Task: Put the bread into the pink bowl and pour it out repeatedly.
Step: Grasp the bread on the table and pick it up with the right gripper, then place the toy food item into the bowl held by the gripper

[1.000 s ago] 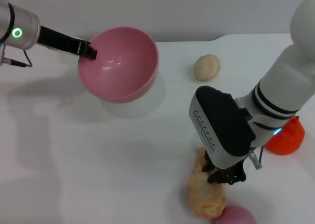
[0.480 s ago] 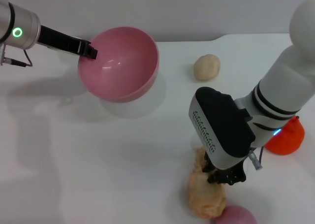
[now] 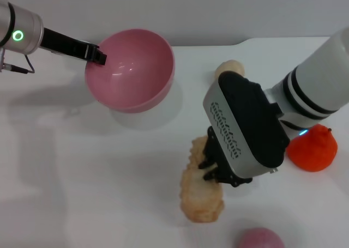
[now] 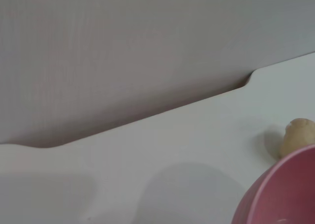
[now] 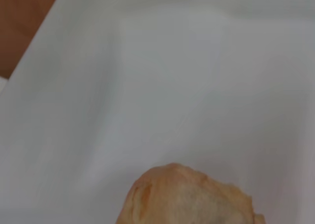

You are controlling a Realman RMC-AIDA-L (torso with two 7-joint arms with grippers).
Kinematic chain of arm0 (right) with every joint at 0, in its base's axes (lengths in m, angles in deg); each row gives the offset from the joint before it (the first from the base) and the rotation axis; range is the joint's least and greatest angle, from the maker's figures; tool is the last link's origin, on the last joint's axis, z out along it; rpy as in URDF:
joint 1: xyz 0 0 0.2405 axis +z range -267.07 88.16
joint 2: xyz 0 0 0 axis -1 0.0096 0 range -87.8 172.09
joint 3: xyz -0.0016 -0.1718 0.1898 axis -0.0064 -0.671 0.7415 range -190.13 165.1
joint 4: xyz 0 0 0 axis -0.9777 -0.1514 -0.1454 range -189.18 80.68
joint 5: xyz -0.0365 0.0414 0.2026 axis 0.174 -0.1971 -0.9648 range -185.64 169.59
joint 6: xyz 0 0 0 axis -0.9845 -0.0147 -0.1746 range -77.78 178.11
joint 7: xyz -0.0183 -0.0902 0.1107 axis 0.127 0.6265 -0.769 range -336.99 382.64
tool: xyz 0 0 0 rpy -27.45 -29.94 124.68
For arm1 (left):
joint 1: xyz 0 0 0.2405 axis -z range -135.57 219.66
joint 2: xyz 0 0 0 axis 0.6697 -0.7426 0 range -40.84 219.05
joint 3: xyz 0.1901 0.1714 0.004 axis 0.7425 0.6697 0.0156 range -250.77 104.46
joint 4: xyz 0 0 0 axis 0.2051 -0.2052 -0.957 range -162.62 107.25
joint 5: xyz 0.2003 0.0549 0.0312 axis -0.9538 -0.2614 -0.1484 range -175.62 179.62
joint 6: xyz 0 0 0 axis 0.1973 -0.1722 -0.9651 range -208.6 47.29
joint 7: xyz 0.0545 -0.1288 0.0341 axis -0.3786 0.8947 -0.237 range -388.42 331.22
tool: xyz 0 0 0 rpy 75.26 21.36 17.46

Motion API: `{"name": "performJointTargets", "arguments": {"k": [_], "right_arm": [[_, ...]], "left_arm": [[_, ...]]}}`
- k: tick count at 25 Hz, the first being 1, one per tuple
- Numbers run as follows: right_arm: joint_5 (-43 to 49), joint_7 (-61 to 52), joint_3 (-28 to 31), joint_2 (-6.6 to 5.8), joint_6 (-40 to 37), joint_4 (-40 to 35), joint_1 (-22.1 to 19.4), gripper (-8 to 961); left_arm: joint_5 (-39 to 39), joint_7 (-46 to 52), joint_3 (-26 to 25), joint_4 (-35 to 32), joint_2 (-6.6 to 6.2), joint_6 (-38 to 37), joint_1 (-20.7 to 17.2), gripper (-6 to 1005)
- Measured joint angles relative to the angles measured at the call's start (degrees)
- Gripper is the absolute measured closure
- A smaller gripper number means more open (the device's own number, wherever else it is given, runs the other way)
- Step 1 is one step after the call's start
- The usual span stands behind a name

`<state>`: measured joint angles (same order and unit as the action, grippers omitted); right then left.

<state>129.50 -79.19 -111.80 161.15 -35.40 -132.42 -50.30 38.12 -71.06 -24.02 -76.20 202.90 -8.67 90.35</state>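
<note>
Left gripper [image 3: 100, 57]: clamped on the rim of the pink bowl [image 3: 131, 71], holding it tilted and raised off the desk [image 3: 82, 177] at the far left, mouth facing toward the robot and the right arm; a shadow lies on the desk beneath it.
Right gripper [image 3: 210, 169]: closed on the bread [image 3: 200, 191], gripping it near one end; the loaf hangs down and forward from the dark fingers, low over the near middle of the desk.
Bread position: well apart from the bowl, nearer the robot and to the bowl's right; not yet inside.
Slip risk: the hold looks off-centre, so the long free end could swing or pull out during the carry, dropping the loaf on the desk.
Rim risk: the bread seems about as long as the bowl is wide; coming in crosswise or too low, it could catch the rim and tip off outside.
Bowl risk: a knock on the rim could twist the bowl in the left gripper's thin pinch.
Tilt risk: with the bowl this tilted, a released loaf may slide straight out again.
Bystanders: a beige bun [image 3: 229, 69], an orange fruit [image 3: 312, 150] and a small pink object [image 3: 260, 240] sit near the right arm's path; a wide swing could nudge them.
</note>
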Motion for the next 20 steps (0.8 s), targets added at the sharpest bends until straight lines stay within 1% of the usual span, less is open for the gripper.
{"name": "performJointTargets", "arguments": {"k": [8, 15, 20], "right_arm": [[-4.0, 0.9, 2.9, -0.01, 0.6, -6.0, -0.8, 827], [-10.5, 3.9, 6.5, 0.0, 1.3, -13.1, -2.8, 841], [-11.9, 4.6, 7.5, 0.02, 3.0, -16.5, -3.6, 846]], "left_arm": [[0.0, -0.7, 0.2, 0.0, 0.05, -0.4, 0.3, 954], [0.0, -0.8, 0.6, 0.0, -0.04, -0.5, 0.0, 954], [0.0, -1.2, 0.7, 0.0, 0.12, -0.5, -0.4, 954]]}}
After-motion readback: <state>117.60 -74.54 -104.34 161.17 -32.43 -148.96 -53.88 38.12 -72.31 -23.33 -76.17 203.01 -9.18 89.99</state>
